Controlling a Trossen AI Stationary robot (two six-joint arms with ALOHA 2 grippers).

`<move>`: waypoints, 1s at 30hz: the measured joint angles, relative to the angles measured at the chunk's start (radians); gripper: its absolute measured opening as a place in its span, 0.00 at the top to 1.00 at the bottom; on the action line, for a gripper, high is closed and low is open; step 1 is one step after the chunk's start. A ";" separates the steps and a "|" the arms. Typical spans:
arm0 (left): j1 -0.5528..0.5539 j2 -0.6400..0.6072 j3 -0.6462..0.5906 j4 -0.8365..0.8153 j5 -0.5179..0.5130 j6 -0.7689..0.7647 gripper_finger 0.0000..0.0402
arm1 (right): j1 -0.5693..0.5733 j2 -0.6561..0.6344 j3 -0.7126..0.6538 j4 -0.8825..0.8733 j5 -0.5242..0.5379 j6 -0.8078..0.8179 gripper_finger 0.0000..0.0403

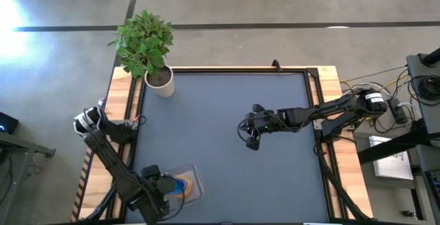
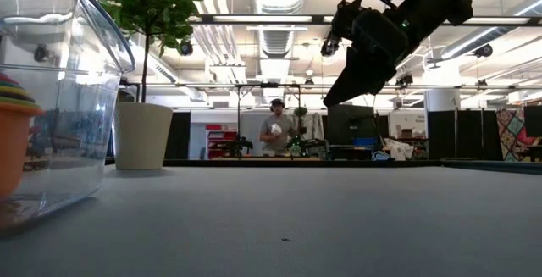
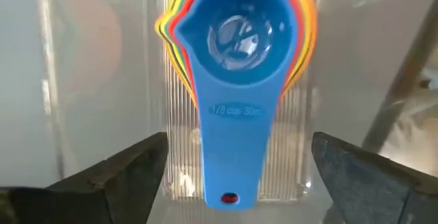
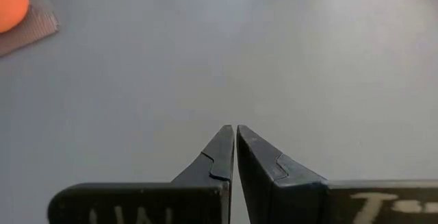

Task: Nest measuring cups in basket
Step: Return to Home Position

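Observation:
The clear basket (image 1: 197, 175) stands at the table's near left corner and fills the left of the low view (image 2: 76, 82). The measuring cups (image 1: 180, 184) lie nested inside it on its ribbed floor. The blue cup (image 3: 236, 39) is on top, with red, yellow and orange rims (image 3: 304, 25) showing around it; the orange cup's wall (image 2: 13, 154) shows through the basket's wall. My left gripper (image 3: 239, 169) hangs open over the stack, pointing down, one finger on either side of the blue handle (image 3: 233, 148) and apart from it. My right gripper (image 4: 235, 131) is shut over the table's middle right (image 1: 251, 141).
A white pot with a leafy plant (image 1: 159, 82) stands at the far left corner (image 2: 141, 133). Bare grey table top (image 1: 227, 108) lies between the basket and the right arm. A person stands far off in the room beyond the table (image 2: 275, 129).

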 joint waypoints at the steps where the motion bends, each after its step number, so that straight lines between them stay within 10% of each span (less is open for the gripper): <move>1: 0.000 -0.003 0.012 -0.011 -0.004 -0.001 0.14 | 0.000 0.000 0.000 0.000 0.000 0.000 0.98; 11: -0.002 -0.129 0.101 -0.032 -0.220 0.150 0.36 | 0.000 0.000 0.000 0.000 -0.003 -0.013 0.98; 23: 0.009 -0.517 -0.047 0.015 -0.645 0.415 0.97 | 0.000 0.000 0.000 0.030 -0.002 -0.060 0.98; 30: 0.014 -0.774 -0.253 0.193 -0.730 0.573 1.00 | 0.000 -0.032 0.000 0.053 -0.013 -0.133 0.98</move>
